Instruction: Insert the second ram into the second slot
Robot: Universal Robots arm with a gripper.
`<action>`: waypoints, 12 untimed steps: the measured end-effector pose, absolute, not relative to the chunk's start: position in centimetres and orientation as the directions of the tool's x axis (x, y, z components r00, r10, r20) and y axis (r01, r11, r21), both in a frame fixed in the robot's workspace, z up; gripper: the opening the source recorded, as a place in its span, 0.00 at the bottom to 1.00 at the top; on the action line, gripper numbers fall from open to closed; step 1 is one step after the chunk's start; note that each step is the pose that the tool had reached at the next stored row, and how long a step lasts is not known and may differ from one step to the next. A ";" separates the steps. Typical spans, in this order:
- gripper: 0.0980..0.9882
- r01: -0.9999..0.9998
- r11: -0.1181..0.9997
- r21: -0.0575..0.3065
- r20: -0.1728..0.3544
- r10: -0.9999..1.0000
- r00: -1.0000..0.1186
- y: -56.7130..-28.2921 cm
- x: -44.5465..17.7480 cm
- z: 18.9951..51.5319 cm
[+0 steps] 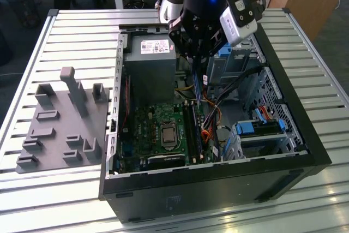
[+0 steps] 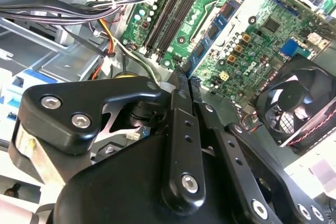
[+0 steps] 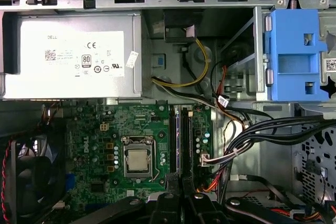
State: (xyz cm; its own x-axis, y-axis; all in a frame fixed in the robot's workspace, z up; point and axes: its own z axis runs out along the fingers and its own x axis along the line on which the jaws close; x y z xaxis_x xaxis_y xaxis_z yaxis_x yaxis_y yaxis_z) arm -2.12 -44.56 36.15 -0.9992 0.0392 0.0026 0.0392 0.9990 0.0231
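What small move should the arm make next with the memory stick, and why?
Probably ease straight down a little: the gripper holds the second ram upright, edge down, apparently just above the dark memory slots, not yet seated.

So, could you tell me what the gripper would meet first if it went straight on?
Probably the memory slots on the motherboard; the second ram in the gripper hangs above them, though depth is unclear.

The computer case (image 1: 218, 184) is seen from above in the exterior view. In both wrist views the motherboard (image 3: 94, 129) is viewed past the gripper (image 3: 181, 182), nearer and aslant in the second wrist view.
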 end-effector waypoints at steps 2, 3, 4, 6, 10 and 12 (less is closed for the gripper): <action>0.04 0.039 0.999 0.023 0.003 0.039 -0.999 -44.6 -2.1 36.1; 0.04 0.039 0.999 0.023 0.003 0.039 -0.999 -44.6 -2.1 36.1; 0.04 0.039 0.999 0.023 0.003 0.039 -0.999 -44.6 -2.1 36.0; 0.04 0.039 0.999 0.023 0.003 0.039 -0.999 -44.6 -2.1 36.0; 0.04 0.039 0.999 0.023 0.003 0.039 -0.999 -44.6 -2.1 35.9; 0.04 0.039 0.999 0.023 0.003 0.039 -0.999 -44.6 -2.1 35.9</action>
State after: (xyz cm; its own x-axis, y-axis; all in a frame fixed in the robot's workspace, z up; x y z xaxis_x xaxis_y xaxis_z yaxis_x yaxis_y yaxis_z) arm -2.12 -44.57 35.86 -0.9992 0.0392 0.0026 0.0392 0.9990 0.0232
